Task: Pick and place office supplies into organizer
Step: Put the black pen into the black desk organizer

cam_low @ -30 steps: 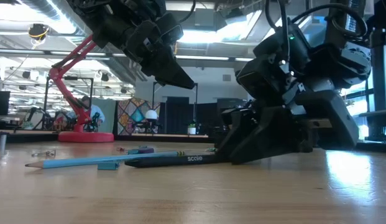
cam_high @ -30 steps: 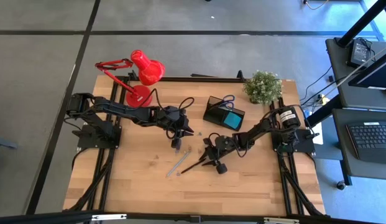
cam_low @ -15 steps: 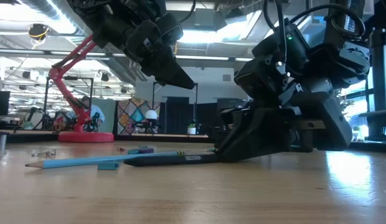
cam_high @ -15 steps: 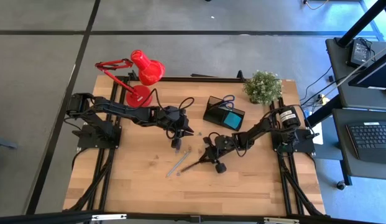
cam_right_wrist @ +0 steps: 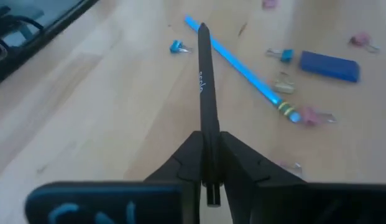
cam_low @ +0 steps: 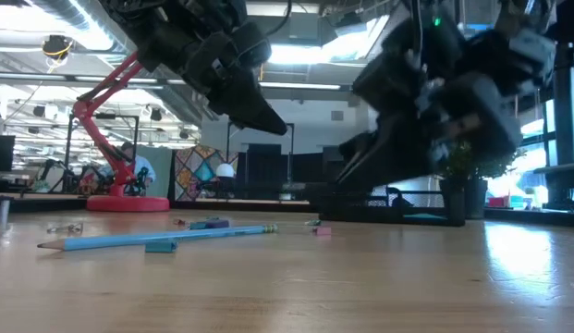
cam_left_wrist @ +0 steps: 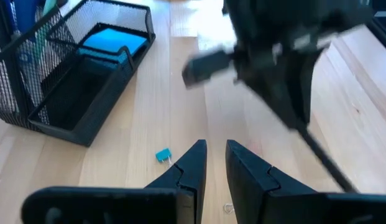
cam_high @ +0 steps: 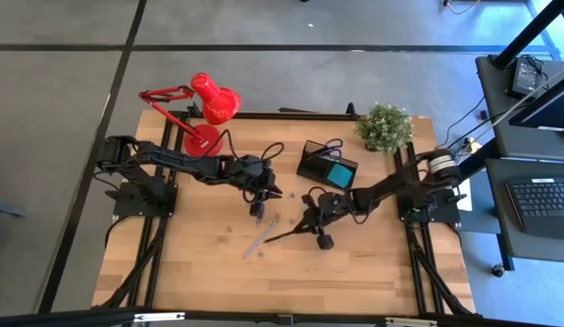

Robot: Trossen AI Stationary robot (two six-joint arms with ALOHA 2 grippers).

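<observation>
Over the middle of the table (cam_high: pixel 200 263), the left pincer (cam_left_wrist: pixel 214 163) hangs above the wood with nothing between its fingers, which stand only a narrow gap apart; a small blue clip (cam_left_wrist: pixel 162 155) lies on the boards just beside its tips, and it seems to be waiting. Just in front of it, the blue pencil (cam_high: pixel 262 236) lies flat among the small clips (cam_right_wrist: pixel 286 81) and a blue eraser (cam_right_wrist: pixel 329 66), all yet to be gathered.

Further right, the right pincer (cam_right_wrist: pixel 208 163) is clenched on the black pen (cam_right_wrist: pixel 205 81), gripping it near one end so that most of the pen juts forward beyond the fingertips. In the low view the pen is clear of the table. The organizer (cam_high: pixel 325 164) stands beyond this pincer, toward the back of the table, with the teal sticky-note pad (cam_high: pixel 339 173) and the blue-handled scissors (cam_high: pixel 332 144) already in it.

The step in hand looks like carrying the pen to the organizer. Done well, this would mean:
- lifting high enough that the long free end clears the mesh rim;
- tilting the pen toward upright before lowering it;
- aiming for an upright compartment rather than the one with the pad;
- releasing only once the tip is well inside, since a grip this far off centre may let the pen swing.
</observation>
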